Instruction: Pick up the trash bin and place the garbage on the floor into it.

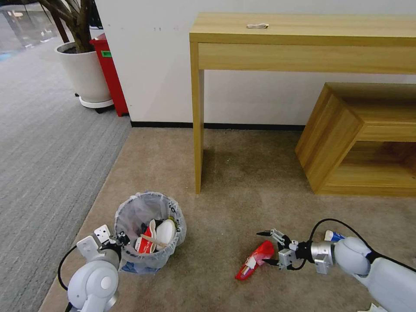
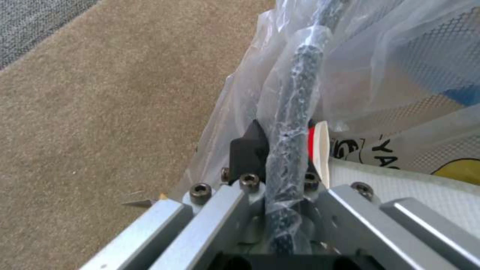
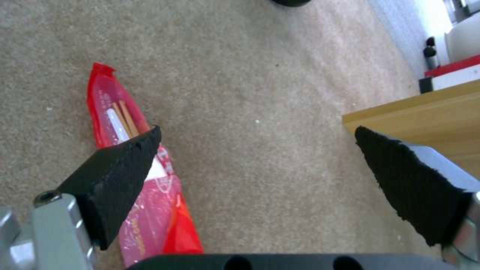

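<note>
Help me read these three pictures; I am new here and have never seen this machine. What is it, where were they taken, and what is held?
It is a wheeled robot with two arms. One camera looks down from its head; one sits on each wrist. The left gripper is clamped on the rim of the small round trash bin lined with a crinkled clear plastic bag, already holding litter. The right gripper, open, hovers at a flat red plastic wrapper with sticks inside lying on the beige short-pile carpet. A light wooden desk stands behind.
</note>
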Available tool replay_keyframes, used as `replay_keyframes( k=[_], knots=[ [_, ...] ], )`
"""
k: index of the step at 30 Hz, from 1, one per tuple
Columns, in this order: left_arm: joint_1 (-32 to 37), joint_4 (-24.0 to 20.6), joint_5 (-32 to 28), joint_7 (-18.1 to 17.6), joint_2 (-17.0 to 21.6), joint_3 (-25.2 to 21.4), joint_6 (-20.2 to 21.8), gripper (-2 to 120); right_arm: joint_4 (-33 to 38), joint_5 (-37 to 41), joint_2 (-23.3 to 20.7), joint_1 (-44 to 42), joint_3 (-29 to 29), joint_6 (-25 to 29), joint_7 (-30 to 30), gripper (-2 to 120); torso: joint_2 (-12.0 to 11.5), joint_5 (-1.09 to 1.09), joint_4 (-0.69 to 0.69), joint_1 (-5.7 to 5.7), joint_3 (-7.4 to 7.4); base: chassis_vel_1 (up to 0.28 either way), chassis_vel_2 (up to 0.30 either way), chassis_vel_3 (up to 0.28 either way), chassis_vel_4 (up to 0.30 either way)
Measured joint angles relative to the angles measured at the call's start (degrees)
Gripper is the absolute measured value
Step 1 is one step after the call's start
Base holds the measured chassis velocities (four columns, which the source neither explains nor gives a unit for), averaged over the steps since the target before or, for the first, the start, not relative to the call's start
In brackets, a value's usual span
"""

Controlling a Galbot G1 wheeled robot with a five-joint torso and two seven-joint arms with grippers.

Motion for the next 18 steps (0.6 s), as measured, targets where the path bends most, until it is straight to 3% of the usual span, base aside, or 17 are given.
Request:
replay_keyframes(
  k=[18],
  knots=[
    [-0.3, 0.0, -0.5, -0.2, -0.3, -0.3, 0.0, 0, -7.3, -2.1, 6.3, 3.7, -4.9, 1.4, 0.1, 98, 0.0, 0.00, 0.00, 0.00, 0.00, 0.000, 0.000, 0.000, 0.000]
  ],
)
